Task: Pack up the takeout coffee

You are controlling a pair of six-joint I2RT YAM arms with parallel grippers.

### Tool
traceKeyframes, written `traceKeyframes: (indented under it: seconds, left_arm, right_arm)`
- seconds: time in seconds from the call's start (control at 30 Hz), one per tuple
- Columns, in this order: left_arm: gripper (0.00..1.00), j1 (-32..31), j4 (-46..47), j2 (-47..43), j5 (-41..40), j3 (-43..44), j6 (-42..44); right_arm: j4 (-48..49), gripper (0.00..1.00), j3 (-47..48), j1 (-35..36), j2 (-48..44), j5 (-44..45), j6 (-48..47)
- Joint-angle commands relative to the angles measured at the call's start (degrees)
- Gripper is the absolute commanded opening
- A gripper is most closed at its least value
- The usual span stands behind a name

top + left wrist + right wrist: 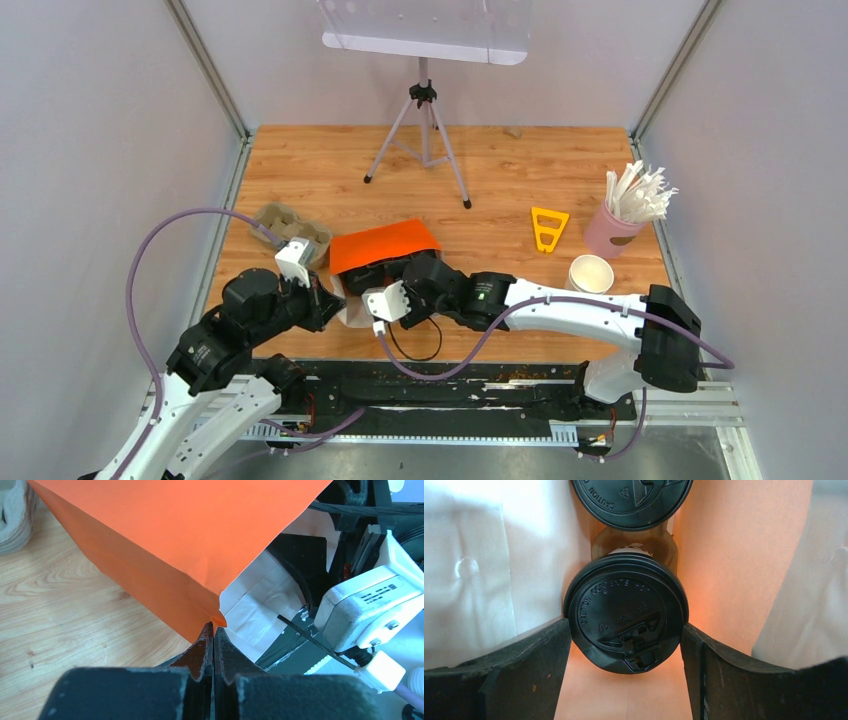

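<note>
The orange paper bag (385,245) lies on its side on the table, its mouth towards the arms. My left gripper (213,627) is shut on the bag's (175,540) mouth edge at a corner. My right gripper (625,630) is inside the bag, its fingers (544,650) against both sides of a coffee cup's black lid (626,605). A second black-lidded cup (631,500) sits deeper in the bag, just beyond the first. In the top view the bag hides the cups and the right gripper's fingertips.
A brown pulp cup tray (290,225) sits left of the bag and shows in the left wrist view (15,515). A pink cup of white straws (615,230), an open white cup (590,273), a yellow triangular piece (548,228) and a tripod (422,140) stand to the right and behind.
</note>
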Motion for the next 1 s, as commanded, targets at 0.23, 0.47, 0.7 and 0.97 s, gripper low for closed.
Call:
traceKeyframes:
  seconds: [0.23, 0.47, 0.7, 0.97]
  left_arm:
    - [0.0, -0.17, 1.5, -1.4, 0.9, -1.17, -1.05]
    - [0.0, -0.17, 1.73, -2.3, 1.49, -2.09, -2.49]
    - [0.0, -0.11, 2.35, -2.5, 2.52, -2.54, -3.95]
    - [0.0, -0.12, 2.34, -2.36, 2.97, -2.61, -3.76]
  right_arm:
    - [6.32, 0.7, -0.6, -1.29, 0.56, -2.15, -1.12]
    - [7.12, 0.7, -0.34, -2.17, 1.82, -2.47, -2.12]
    - [8.34, 0.69, -0.5, -2.65, 2.87, -2.23, -0.48]
    - [9.94, 0.69, -1.17, -3.07, 3.84, -2.09, 0.02]
